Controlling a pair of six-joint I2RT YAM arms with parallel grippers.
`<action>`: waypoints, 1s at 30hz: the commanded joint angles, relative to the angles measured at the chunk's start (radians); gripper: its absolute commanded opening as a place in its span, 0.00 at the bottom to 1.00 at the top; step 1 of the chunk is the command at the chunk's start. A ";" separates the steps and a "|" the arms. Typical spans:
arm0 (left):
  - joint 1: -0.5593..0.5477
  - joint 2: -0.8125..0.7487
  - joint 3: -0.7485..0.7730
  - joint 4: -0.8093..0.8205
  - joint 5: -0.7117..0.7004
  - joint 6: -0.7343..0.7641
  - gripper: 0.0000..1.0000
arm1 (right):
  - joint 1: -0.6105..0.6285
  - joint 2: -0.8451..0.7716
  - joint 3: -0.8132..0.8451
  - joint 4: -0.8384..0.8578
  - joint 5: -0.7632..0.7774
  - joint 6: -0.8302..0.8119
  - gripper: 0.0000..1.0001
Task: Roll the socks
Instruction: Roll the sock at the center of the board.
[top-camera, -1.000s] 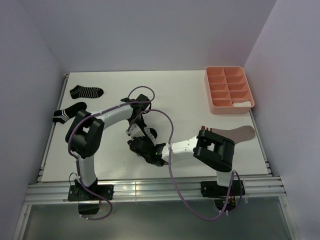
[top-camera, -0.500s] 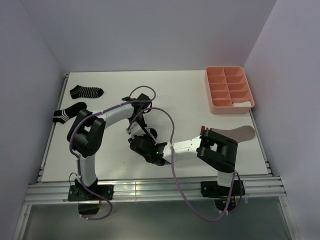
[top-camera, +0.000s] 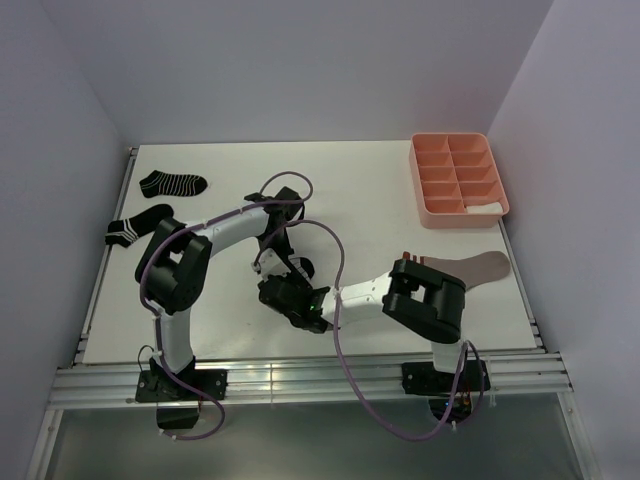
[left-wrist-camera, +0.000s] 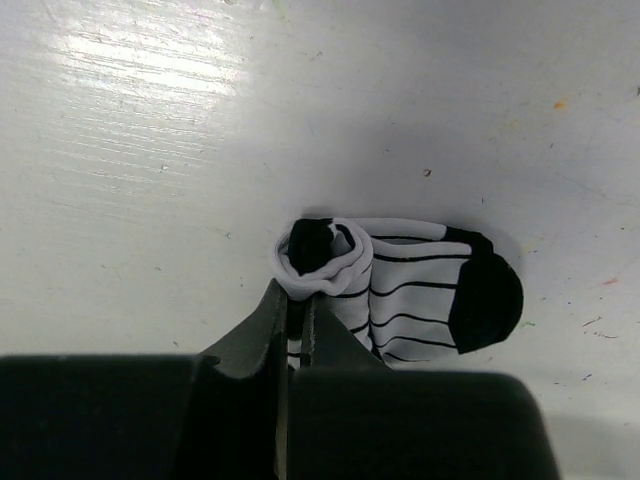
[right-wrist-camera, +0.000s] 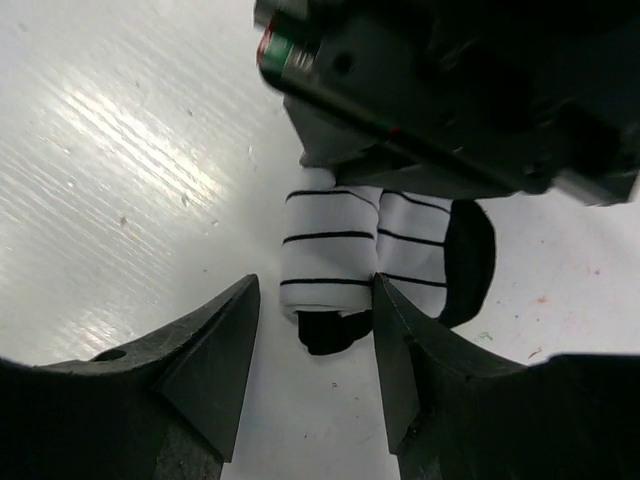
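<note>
Striped sock (right-wrist-camera: 330, 245) inside right hand (right-wrist-camera: 315, 300)

1. Striped sock (left-wrist-camera: 400, 290): white with thin black lines, rolled partway. Black shows at the roll's core, and a black end lies flat on the table (left-wrist-camera: 150, 150). It sits mid-table toward the near edge, with the roll pinched in my left claw (left-wrist-camera: 295, 310).
2. Far black sock (top-camera: 172, 184): white-striped, flat, near the far-left corner.
3. Near black sock (top-camera: 137, 225): white-striped, bent, by the left edge.
4. Taupe sock (top-camera: 485, 266): flat by the right edge, red cuff pointing left.
5. White sock (top-camera: 487, 208): in the near-right compartment of the tray (top-camera: 416, 175).
</note>
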 joint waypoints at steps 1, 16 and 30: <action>-0.012 0.043 -0.031 -0.072 0.009 0.023 0.00 | -0.003 0.039 0.025 0.014 0.008 0.010 0.56; -0.011 -0.030 -0.092 0.000 0.054 -0.037 0.23 | -0.101 -0.019 -0.102 0.063 -0.278 0.180 0.00; 0.052 -0.342 -0.342 0.305 0.120 -0.227 0.66 | -0.413 -0.028 -0.334 0.397 -1.047 0.493 0.00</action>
